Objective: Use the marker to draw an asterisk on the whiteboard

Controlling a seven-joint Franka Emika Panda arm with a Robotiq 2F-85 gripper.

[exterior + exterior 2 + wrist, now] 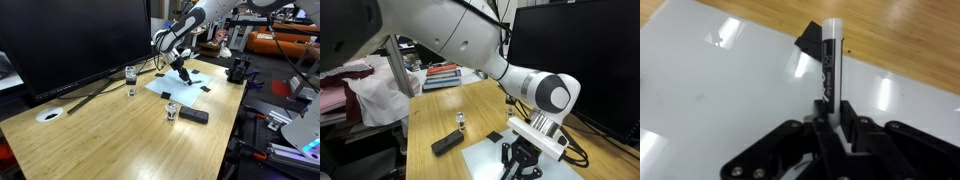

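Observation:
The whiteboard (pixel 190 85) is a pale sheet with small black pieces at its edges, lying on the wooden table; it also shows in an exterior view (pixel 490 160) and fills the wrist view (pixel 720 90). My gripper (pixel 185 72) hangs over the sheet, also seen in an exterior view (pixel 520 165). In the wrist view the gripper (pixel 830 125) is shut on the marker (pixel 831 65), a thin black-and-white stick pointing at the board. Whether the tip touches the sheet I cannot tell. A black edge piece (pixel 810 42) lies beside the marker.
A flat black block (pixel 194 116) and a small clear glass (pixel 172 111) lie near the sheet's front. Another glass (pixel 131 78) and a round white disc (pixel 49 115) stand by a large monitor (pixel 70 40). Cables run across the table. The block also shows in an exterior view (pixel 446 144).

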